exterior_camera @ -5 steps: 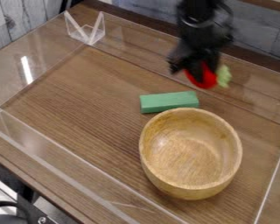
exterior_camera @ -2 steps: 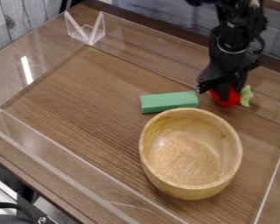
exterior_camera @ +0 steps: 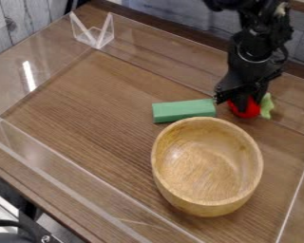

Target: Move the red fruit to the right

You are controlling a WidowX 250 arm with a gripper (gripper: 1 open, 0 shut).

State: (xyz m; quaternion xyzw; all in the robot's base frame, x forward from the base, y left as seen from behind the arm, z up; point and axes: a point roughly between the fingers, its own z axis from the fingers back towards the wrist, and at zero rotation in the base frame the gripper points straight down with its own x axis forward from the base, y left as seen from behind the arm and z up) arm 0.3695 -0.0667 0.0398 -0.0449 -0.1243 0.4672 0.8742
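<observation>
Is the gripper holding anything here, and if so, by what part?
The gripper appears to hold the red fruit around its upper body, with the green leafy tip sticking out to one side.

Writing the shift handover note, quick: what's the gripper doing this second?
Gripper: jaws closed, at the red fruit; whether it is truly gripped cannot be told.

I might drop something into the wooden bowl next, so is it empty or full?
Empty: the wooden bowl faces up, and its bare inside shows with nothing in it.
</observation>
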